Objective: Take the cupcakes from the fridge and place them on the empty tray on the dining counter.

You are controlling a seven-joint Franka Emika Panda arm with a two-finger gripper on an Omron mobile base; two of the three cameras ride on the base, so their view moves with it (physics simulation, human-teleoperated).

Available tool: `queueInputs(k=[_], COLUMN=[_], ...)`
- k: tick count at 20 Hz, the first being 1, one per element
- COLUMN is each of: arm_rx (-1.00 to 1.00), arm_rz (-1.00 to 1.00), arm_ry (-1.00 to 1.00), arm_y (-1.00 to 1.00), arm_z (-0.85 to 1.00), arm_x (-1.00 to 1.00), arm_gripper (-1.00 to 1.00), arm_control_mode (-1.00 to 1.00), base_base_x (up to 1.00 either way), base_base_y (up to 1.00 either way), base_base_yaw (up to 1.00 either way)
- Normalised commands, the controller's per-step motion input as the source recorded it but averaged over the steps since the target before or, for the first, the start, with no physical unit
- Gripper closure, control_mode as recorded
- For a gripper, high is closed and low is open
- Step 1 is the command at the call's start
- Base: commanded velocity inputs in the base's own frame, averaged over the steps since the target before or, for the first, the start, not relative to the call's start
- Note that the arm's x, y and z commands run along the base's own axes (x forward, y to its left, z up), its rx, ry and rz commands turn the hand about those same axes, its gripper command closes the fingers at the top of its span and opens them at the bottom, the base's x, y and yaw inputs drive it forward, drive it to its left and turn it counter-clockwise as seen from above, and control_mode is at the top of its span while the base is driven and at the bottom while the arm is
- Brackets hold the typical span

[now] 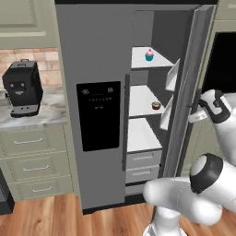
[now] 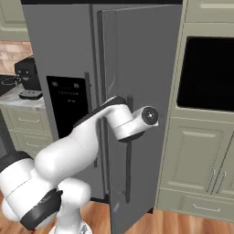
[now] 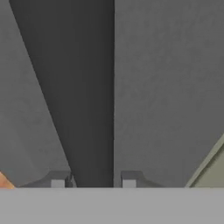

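Close at the bottom of the hand view, the gripper (image 3: 92,179) has its jaws released astride the fridge (image 1: 101,55) door's handle, so door-opening is still the step in hand; next, reach centre-frame for the shelved cupcakes (image 1: 149,55).

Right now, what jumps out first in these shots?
The grey fridge stands with its right door swung open, baring white shelves. Two tiny cupcakes sit inside: a teal and pink one on the top shelf, a darker one on the shelf below. The white arm reaches to the open door's handle, and the gripper straddles a dark bar.
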Motion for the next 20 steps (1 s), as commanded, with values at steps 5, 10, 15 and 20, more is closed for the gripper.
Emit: queueInputs(k=[5,10,15,20], arm_rx=[0.00,0.05,0.00,-0.06], arm_rz=[0.00,0.00,0.00,0.00], arm_ry=[-0.10,-0.25,-0.31,-0.14], arm_y=[-0.62,-0.21,0.10,0.64], arm_z=[0.00,0.15,0.19,0.25], arm_x=[-0.09,-0.49,-0.79,-0.50], arm_gripper=[-1.00,-1.00,-1.00,-1.00], arm_control_mode=[-1.00,-1.00,-1.00,-1.00], base_base_x=[0.00,0.00,0.00,0.00], base_base_y=[0.00,0.00,0.00,0.00], base_base_yaw=[0.00,0.00,0.00,0.00])
